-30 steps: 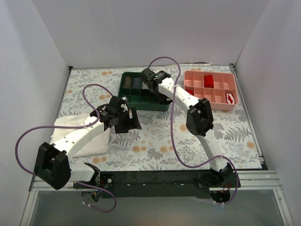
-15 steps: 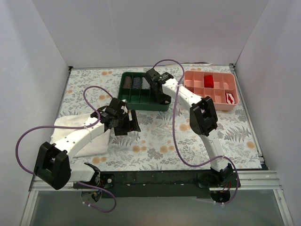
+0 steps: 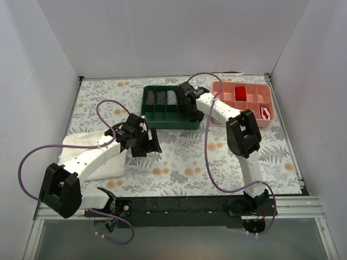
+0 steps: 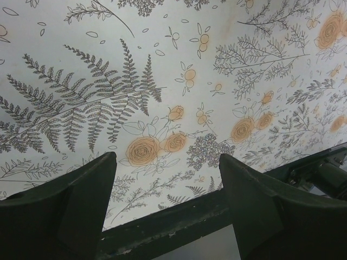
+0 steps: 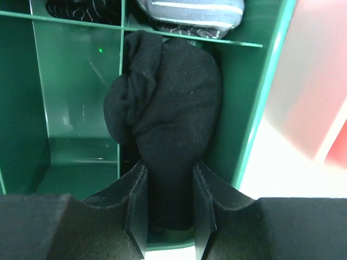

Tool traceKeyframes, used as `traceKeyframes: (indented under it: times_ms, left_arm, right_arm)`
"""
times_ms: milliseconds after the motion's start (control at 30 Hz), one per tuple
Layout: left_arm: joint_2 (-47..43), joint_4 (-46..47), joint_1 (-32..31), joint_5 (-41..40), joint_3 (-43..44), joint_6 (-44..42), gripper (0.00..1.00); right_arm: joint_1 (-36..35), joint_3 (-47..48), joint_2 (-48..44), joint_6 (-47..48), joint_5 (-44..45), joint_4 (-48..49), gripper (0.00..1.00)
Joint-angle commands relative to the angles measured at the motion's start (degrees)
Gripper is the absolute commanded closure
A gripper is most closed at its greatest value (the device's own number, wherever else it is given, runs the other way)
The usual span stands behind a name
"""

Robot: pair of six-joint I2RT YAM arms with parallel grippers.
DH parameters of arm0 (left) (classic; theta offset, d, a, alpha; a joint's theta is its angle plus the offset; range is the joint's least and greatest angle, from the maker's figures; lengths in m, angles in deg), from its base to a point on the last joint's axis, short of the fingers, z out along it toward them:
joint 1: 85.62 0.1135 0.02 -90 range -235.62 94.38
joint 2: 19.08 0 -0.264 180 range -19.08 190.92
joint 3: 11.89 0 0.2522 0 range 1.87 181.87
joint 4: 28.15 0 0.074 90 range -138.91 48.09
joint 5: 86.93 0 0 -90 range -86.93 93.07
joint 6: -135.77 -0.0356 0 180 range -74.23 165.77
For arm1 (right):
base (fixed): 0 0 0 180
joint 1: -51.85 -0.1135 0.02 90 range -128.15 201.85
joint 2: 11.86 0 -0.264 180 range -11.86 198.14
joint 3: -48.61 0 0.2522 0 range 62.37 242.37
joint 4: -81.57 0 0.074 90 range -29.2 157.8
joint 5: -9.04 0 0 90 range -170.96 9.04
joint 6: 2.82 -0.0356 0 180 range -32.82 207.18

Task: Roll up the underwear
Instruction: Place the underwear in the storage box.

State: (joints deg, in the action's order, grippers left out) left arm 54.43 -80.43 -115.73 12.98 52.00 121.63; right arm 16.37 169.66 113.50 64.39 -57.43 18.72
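The underwear point(image 5: 168, 114) is a black fabric roll lying in a right-hand compartment of the green tray point(image 5: 265, 97). My right gripper point(image 5: 169, 216) is shut on its near end, a finger on each side. In the top view my right gripper point(image 3: 192, 108) is over the right side of the green tray point(image 3: 168, 125) and hides the underwear. My left gripper point(image 3: 149, 142) hangs over the flowered tablecloth in front of the tray. It is open and empty in the left wrist view point(image 4: 165, 184).
Striped rolls point(image 3: 165, 97) fill the tray's back compartments, also in the right wrist view point(image 5: 190, 13). A pink tray point(image 3: 242, 84) with a small red roll point(image 3: 240, 92) stands to the right. A white cloth point(image 3: 76, 146) lies under my left arm. A black rail point(image 4: 179, 227) edges the table.
My right gripper has moved lower over the tray's right side, and the green tray has shifted slightly right. My left gripper has barely moved.
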Motion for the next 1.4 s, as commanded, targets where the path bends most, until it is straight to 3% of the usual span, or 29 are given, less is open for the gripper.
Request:
traceKeyframes:
  times_ms: [0,133,500,767,933,1100,1200,1367]
  left_arm:
    - [-1.01,0.29,0.23,0.55,-0.29,-0.27,0.25]
    - [-0.92,0.47,0.23,0.81,-0.65,-0.36,0.25]
    - [-0.57,0.82,0.23,1.08,-1.53,-0.35,0.25]
    - [-0.83,0.2,0.23,0.2,-1.09,-0.45,0.25]
    - [-0.48,0.55,0.23,0.28,-1.17,-0.18,0.25]
    - [0.22,0.29,0.23,-0.07,-0.3,-0.44,0.25]
    - [0.22,-0.15,0.23,-0.16,0.05,-0.62,0.25]
    - [-0.39,-0.59,0.23,-0.51,-0.47,-0.71,0.25]
  right_arm:
    - [1.64,-7.07,-5.64,2.3,0.57,-2.61,0.99]
    - [3.49,-12.1,-7.5,5.73,-3.57,0.39,0.99]
    - [3.67,1.24,0.41,14.59,-5.77,-6.56,0.99]
    - [3.58,5.22,4.28,20.5,-6.92,-9.27,0.99]
    - [3.67,-0.58,-2.2,18.22,-7.09,-2.44,0.87]
    - [3.67,-4.45,-7.23,15.14,-7.97,4.24,0.68]
    - [3.67,-4.45,-7.76,13.65,-7.88,4.96,0.56]
    - [3.67,-4.45,-8.38,12.15,-8.67,5.22,0.44]
